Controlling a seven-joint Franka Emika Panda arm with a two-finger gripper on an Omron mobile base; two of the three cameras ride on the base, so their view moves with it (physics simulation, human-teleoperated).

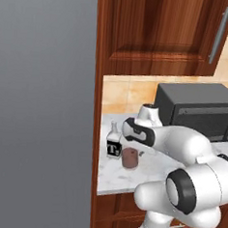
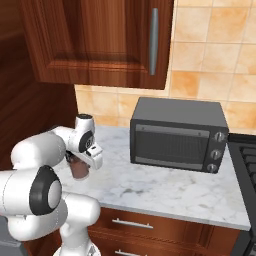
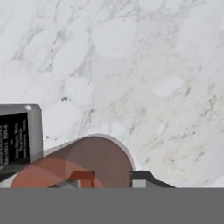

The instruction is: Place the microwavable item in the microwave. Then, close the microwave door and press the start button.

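Observation:
The tumbler (image 1: 130,158) of reddish-brown liquid stands upright on the white marble counter (image 1: 155,170), just right of a small clear bottle. It also shows under my wrist in the right base view as the tumbler (image 2: 79,169). In the hand view the tumbler (image 3: 87,159) lies close at the bottom left. My gripper (image 3: 112,181) is low over it and open. One fingertip (image 3: 81,178) shows red through the glass and the other fingertip (image 3: 141,178) is outside its right wall. The microwave and its door are out of view.
The clear bottle with a black label (image 1: 114,143) stands right beside the tumbler. A dark boxy countertop oven (image 2: 177,134) sits further right along the counter. A wooden cabinet (image 2: 100,42) hangs above. A tall grey panel (image 1: 39,105) bounds the counter's left end.

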